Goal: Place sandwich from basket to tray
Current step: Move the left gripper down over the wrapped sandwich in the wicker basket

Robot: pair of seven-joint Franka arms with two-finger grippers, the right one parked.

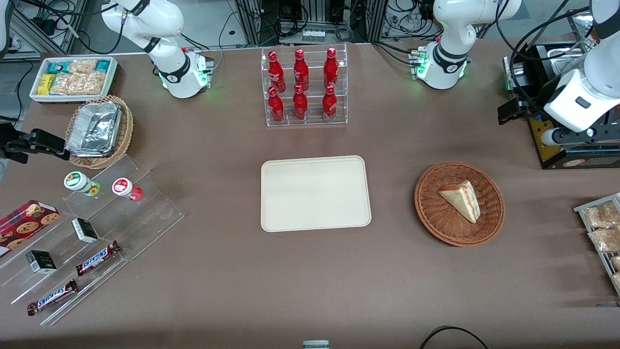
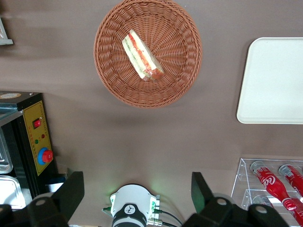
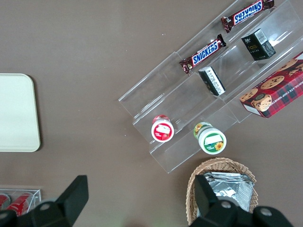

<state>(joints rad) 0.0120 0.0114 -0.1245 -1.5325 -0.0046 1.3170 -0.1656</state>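
Note:
The sandwich [image 1: 462, 198], a pale bread wedge with red and green filling, lies in the round reddish-brown wicker basket [image 1: 436, 228]. The cream tray [image 1: 315, 194] sits bare at the table's middle, beside the basket. My left gripper [image 1: 506, 112] is open and empty. It hangs high over the table, farther from the front camera than the basket, toward the working arm's end. The left wrist view shows its gripper [image 2: 136, 187] with fingers wide apart, the sandwich [image 2: 142, 56] in the basket [image 2: 118, 85], and the tray [image 2: 274, 80].
A clear rack of red bottles [image 1: 305, 87] stands farther back than the tray. A black control box [image 1: 552, 140] is beside my gripper. A wire rack of bagged snacks [image 1: 600, 228] lies at the working arm's end. Snack shelves [image 1: 87, 232] and a foil basket [image 1: 97, 128] are at the parked arm's end.

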